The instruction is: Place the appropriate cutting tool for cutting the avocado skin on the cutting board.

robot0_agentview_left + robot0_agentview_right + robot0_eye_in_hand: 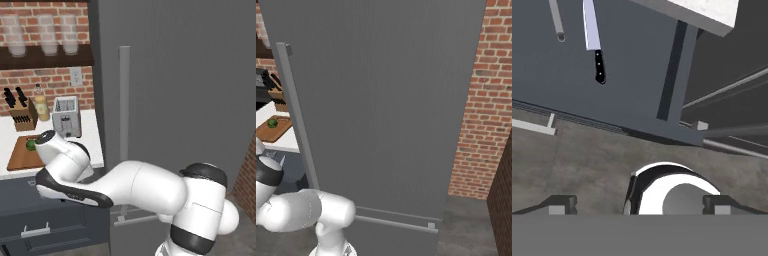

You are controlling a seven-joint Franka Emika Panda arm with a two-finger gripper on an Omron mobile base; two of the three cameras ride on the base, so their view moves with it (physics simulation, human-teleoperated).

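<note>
You're in the reach phase: the fingers [640, 204] stand wide apart with nothing between them, hovering over an open drawer [627, 65] below the bench [90, 127].

Going left to right in the hand view: up and to the left of the fingers, a thin silver utensil [557, 20] pokes in at the top edge, too cropped to name. Just right of it lies the knife [593, 42], silver blade and black handle, the handle end nearer the fingers and well apart from them.

The cutting board [22, 154] sits on the bench with the avocado [31, 145] on it. The knife block [20, 112] and toaster [66, 117] stand behind.

Next, I'd say, you need to carry the fingers up-left in that view until the black handle sits between them, line them across it, lower, then close.
</note>
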